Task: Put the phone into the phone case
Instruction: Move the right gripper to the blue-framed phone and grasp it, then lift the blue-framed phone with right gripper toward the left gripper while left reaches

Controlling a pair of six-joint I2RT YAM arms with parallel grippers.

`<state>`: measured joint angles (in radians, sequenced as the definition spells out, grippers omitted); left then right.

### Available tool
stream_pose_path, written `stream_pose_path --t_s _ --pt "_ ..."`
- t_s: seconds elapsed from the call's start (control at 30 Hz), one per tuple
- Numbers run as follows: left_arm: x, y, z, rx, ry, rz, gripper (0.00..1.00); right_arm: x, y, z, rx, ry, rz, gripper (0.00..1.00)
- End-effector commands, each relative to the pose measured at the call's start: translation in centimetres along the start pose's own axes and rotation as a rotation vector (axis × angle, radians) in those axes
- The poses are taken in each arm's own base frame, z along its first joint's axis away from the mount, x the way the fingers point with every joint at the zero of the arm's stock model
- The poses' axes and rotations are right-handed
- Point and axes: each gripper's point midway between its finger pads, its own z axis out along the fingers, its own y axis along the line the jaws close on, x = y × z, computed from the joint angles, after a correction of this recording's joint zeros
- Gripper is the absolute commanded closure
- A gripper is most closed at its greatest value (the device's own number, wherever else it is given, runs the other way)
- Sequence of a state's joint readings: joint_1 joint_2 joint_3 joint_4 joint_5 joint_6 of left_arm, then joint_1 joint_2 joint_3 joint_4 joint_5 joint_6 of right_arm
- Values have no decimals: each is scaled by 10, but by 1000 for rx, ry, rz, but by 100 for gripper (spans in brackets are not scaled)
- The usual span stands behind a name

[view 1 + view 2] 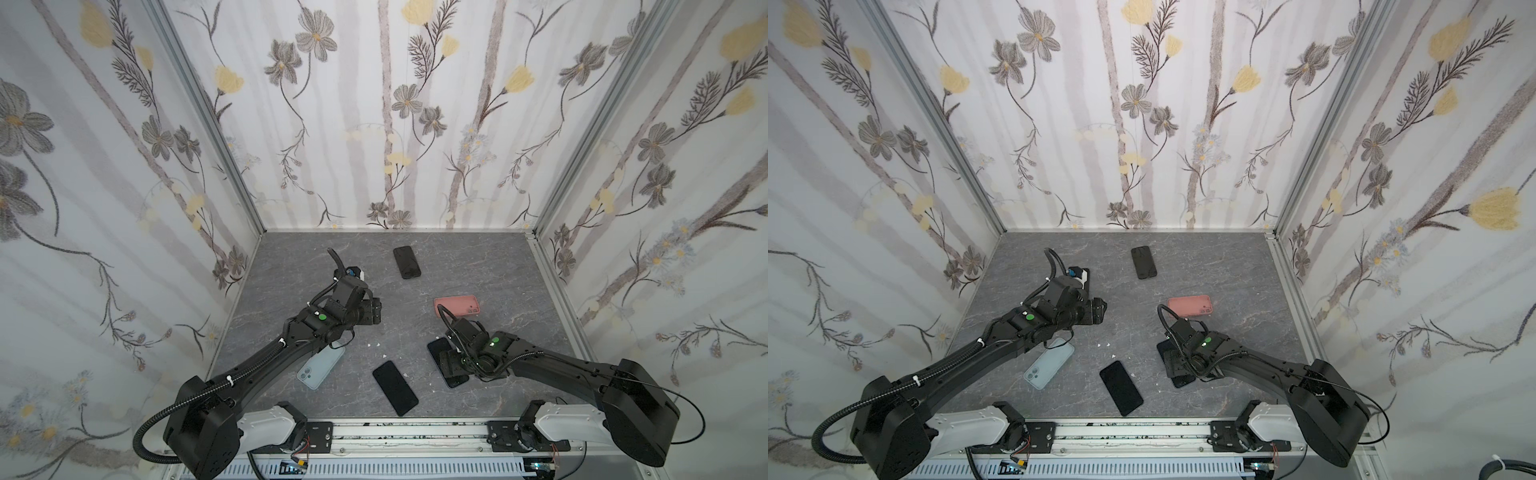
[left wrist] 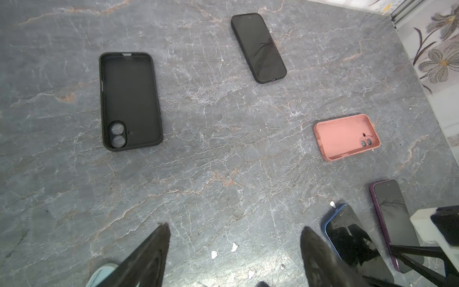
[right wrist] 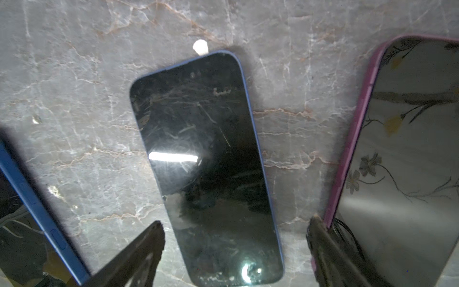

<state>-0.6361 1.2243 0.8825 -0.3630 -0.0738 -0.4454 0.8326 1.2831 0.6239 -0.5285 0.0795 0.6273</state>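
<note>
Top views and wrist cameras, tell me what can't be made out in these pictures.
Black case: clear in the left wrist view only; in both top views the left arm covers that spot.
Light blue case: partly under the left arm in both top views.
Purple-edged phone: cut off by the right wrist view's edge.
Right pincer: blurred fingertips; contact with the blue-edged phone unclear.

Floral-papered walls (image 1: 395,124) enclose a grey marbled tabletop (image 1: 478,266).
</note>
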Motion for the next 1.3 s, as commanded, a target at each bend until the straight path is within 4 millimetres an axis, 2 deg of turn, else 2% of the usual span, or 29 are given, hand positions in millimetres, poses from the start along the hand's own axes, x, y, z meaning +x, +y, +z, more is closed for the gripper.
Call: stream_pose_path --t_s 0.0,0.2,0.53,0.63,0.97,1.27 --pt "4 1 -1 3 16 -37 18 0 3 1 19 3 -25 10" --pt "13 2 -2 -4 56 -37 18 1 12 5 29 30 -74 10" --pt "19 8 -4 -21 67 -20 18 14 10 23 71 116 -117 12" --pt "17 8 -3 -21 63 -16 18 15 10 26 72 123 -122 15" --pt "15 6 -1 -18 63 -6 18 14 10 23 64 109 -126 34" --pt "22 2 2 -4 112 1 17 4 12 14 47 46 -124 40"
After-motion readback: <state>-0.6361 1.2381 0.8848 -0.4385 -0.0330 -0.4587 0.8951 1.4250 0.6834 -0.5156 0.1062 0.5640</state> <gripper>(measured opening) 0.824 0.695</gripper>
